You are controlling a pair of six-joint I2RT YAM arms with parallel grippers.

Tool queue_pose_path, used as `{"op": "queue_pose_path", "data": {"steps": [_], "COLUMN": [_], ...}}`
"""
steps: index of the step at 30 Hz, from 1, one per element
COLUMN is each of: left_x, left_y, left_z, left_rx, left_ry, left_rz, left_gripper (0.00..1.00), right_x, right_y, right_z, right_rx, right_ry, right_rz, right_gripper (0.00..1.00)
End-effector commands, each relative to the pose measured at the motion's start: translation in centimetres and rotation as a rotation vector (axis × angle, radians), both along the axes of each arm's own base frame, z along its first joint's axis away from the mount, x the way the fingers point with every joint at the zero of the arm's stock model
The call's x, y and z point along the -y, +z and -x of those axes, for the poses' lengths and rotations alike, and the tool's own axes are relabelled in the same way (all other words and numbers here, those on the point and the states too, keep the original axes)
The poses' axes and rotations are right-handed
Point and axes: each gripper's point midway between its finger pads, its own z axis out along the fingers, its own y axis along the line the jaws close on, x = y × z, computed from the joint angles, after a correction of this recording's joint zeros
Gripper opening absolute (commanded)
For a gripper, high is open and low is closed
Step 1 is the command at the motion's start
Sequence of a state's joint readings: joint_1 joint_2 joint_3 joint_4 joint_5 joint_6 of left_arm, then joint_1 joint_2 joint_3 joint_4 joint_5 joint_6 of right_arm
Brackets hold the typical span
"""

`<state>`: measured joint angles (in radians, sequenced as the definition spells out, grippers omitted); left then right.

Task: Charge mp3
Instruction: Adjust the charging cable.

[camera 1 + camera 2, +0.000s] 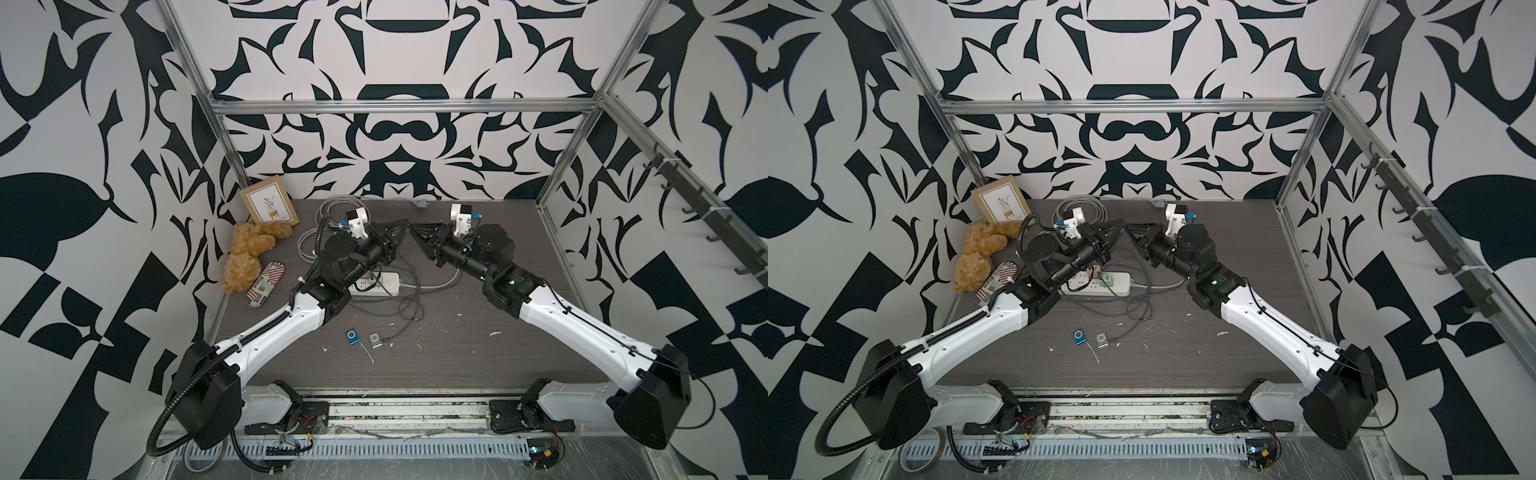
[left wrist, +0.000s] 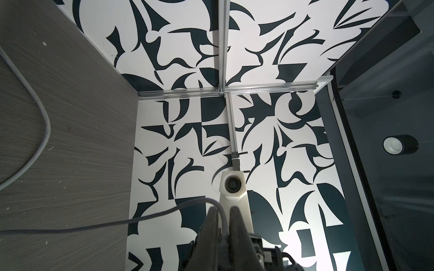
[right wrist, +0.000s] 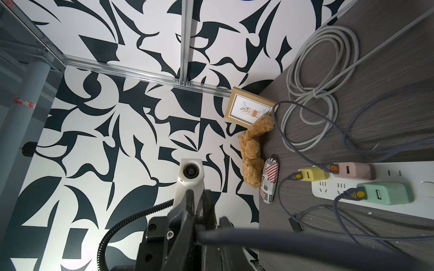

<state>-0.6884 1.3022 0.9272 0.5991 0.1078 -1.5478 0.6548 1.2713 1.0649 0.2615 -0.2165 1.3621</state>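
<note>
While both arms reach out over the table (image 1: 457,357), the left gripper (image 1: 402,224) and right gripper (image 1: 415,229) hang above it, tip to tip in both top views. In the left wrist view the left jaws are pressed together on a grey cable (image 2: 131,220), which leaves them to one side and runs off above the table. The right jaws sit just beside the left fingertips. They look narrow, but I cannot tell whether they are parted or closed, or whether they touch the cable.

Below the jaws, slightly toward the arm bases, lies the strip (image 1: 386,286), with a green charger (image 3: 385,194), yellow charger (image 3: 312,174) and pink charger (image 3: 352,170) plugged in. The blue mp3 (image 1: 352,337) and silver mp3 (image 1: 375,340) lie flat side by side, well apart from both jaws and nearer the bases. A thin lead (image 1: 398,333) ends just beside the silver mp3. I cannot tell whether it is plugged in. A bear (image 1: 245,257) lies well out past the left jaws, away from the right ones.
</note>
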Motion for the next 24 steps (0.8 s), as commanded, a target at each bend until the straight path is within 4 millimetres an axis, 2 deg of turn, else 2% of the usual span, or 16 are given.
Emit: {"op": "queue_pose_path", "data": {"steps": [1, 9, 14, 20, 22, 23, 24], "left_x": [0.3, 0.8, 1.1, 1.5, 1.5, 1.6, 1.6], "left_y": [1.8, 1.6, 1.5, 1.4, 1.3, 1.1, 0.8], "left_z": [0.6, 0.9, 1.1, 1.5, 1.5, 1.6, 1.6], "left_rx": [0.045, 0.041, 0.038, 0.04, 0.04, 0.037, 0.031], "left_ry": [-0.025, -0.042, -0.05, -0.062, -0.068, -0.077, -0.077], "left_rz": [0.041, 0.045, 0.047, 0.056, 0.063, 0.064, 0.065], "left_gripper": [0.0, 0.0, 0.0, 0.0, 0.0, 0.03, 0.17], "right_x": [0.4, 0.2, 0.3, 0.3, 0.3, 0.3, 0.3], "right_y": [3.3, 3.5, 3.0, 2.8, 2.9, 3.1, 3.3], "right_z": [-0.5, -0.8, -0.9, -1.1, -1.0, -0.8, -0.6], "right_rx": [0.085, 0.095, 0.092, 0.098, 0.103, 0.11, 0.118], "right_ry": [-0.023, -0.023, -0.03, -0.035, -0.031, -0.028, -0.021], "right_rz": [-0.044, -0.042, -0.038, -0.034, -0.044, -0.048, -0.049], "right_gripper": [0.22, 0.18, 0.12, 0.0, 0.0, 0.0, 0.0]}}
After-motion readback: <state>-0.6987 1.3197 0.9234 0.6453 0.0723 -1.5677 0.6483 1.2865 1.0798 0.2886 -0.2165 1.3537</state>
